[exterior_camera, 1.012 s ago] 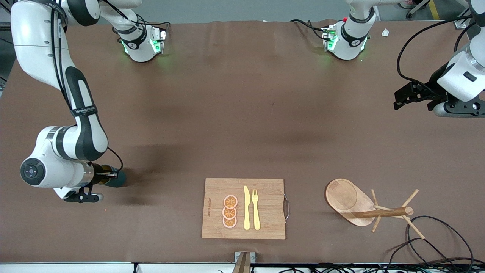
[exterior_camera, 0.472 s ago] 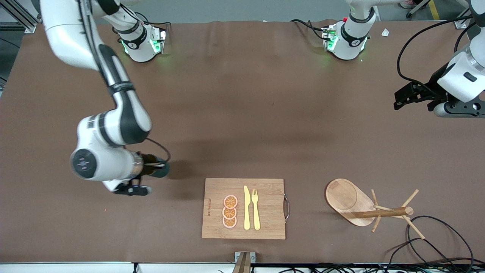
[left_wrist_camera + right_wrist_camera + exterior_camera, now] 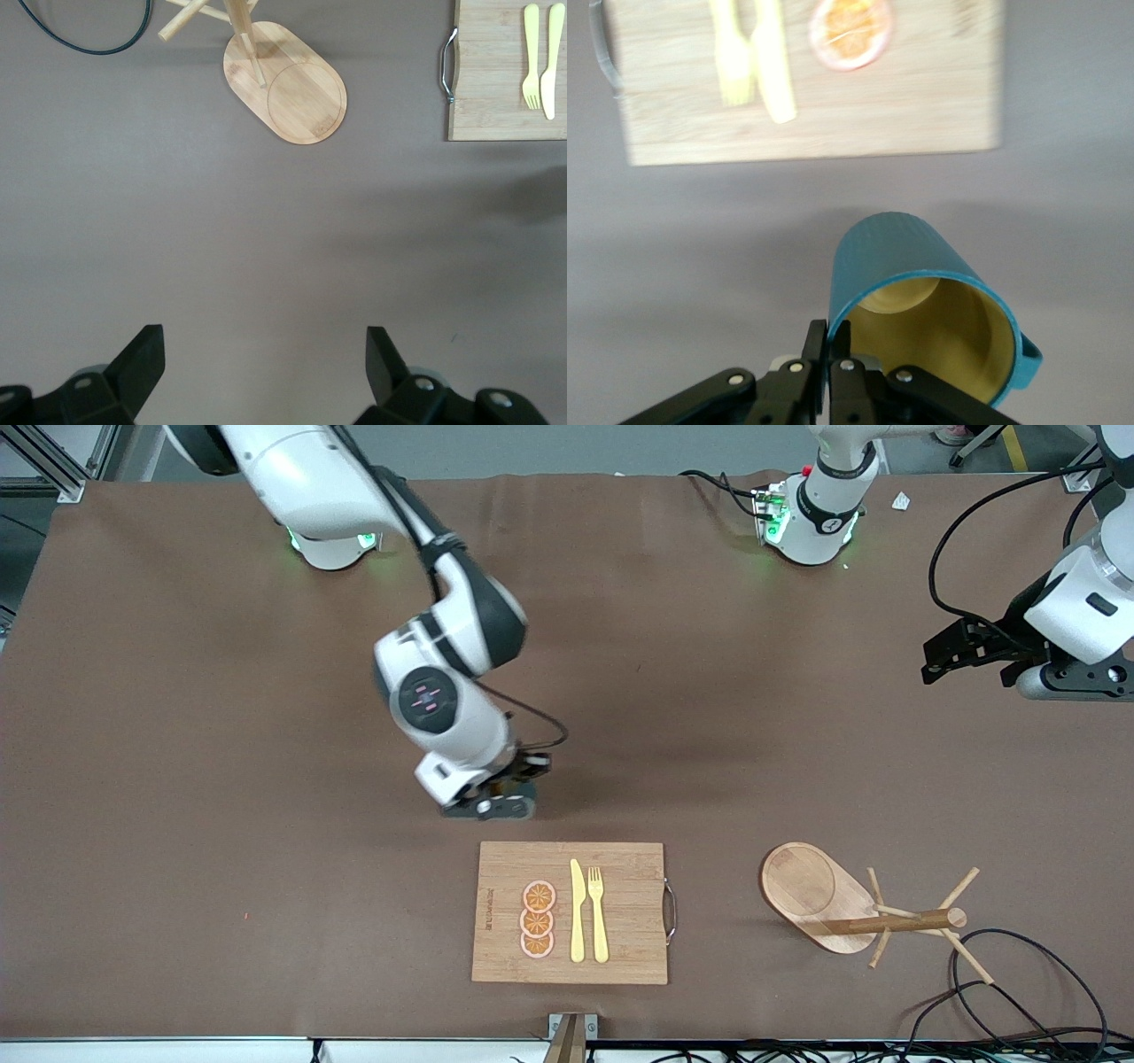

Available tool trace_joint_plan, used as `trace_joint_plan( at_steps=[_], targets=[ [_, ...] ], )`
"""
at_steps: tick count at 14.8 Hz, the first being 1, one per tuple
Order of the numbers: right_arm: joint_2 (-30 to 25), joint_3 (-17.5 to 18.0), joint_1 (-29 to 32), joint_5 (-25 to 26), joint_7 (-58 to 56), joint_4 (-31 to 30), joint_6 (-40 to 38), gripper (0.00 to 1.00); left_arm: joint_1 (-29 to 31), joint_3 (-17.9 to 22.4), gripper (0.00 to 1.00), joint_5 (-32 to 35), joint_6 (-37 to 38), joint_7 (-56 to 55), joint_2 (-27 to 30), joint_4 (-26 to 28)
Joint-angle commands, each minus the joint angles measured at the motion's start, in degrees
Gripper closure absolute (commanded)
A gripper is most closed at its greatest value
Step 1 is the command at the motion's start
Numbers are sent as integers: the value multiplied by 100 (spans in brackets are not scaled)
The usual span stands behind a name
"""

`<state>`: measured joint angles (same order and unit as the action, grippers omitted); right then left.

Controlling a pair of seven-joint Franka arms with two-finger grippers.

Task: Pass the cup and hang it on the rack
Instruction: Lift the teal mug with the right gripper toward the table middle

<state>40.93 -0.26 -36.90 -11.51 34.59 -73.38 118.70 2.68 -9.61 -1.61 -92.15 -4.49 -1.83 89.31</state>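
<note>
Teal ribbed cup [image 3: 921, 301] sat pinched by its rim in our right gripper [image 3: 828, 350] above bare tabletop, handover and wooden peg rack [image 3: 850, 908] undone, left gripper [image 3: 266, 354] waiting agape.

High front camera faces the arms; both wrist views share the cutting board [image 3: 569, 912].

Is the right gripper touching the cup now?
Touching. In the right wrist view, the right gripper has its fingers pinched shut on the rim of the cup.
</note>
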Motion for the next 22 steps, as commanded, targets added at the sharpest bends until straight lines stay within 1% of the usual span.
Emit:
trace_joint_plan(
  at_steps=[1, 4, 6, 7, 8, 10, 11, 14, 15, 16, 18, 22],
  targets=[
    [371, -71, -509, -88, 442, 140, 530, 98, 40, 3, 0, -6, -13, 71, -1, -45],
    [556, -71, -861, -88, 793, 157, 874, 96, 49, 21, 0, -6, -4, 80, -1, -28],
    [653, -71, -994, -88, 926, 149, 1102, 91, 49, 29, 0, -15, 4, 88, -1, -19],
    [662, -80, -1021, -88, 935, 149, 1112, 78, 49, 30, 0, -15, 4, 89, -10, -28],
    [662, -80, -1012, -80, 926, 149, 1103, 53, 49, 30, 0, -15, 4, 89, -10, -19],
    [636, -106, -995, -45, 918, 149, 1094, 14, 49, 30, 0, -15, 4, 89, -28, -19],
    [610, -124, -968, -18, 891, 149, 1068, 0, 49, 30, 0, -15, 4, 89, -19, -19],
    [407, -141, -609, 34, 804, 149, 875, 0, 40, 30, 0, -6, 4, 71, -19, -10],
    [381, -150, -460, 148, 786, 149, 805, 0, 31, 30, 0, -6, 4, 36, -28, -10],
    [302, -167, -232, 288, 725, 157, 700, 0, -12, 30, 0, -6, 4, -25, -28, -19],
    [109, -168, 400, 342, 436, 149, 419, 0, -48, -5, 0, 2, -4, -34, -45, -36],
    [91, -168, 1421, 369, -610, 157, 154, 0, -153, -76, 0, 161, -66, -52, -203, -72]
  ],
)
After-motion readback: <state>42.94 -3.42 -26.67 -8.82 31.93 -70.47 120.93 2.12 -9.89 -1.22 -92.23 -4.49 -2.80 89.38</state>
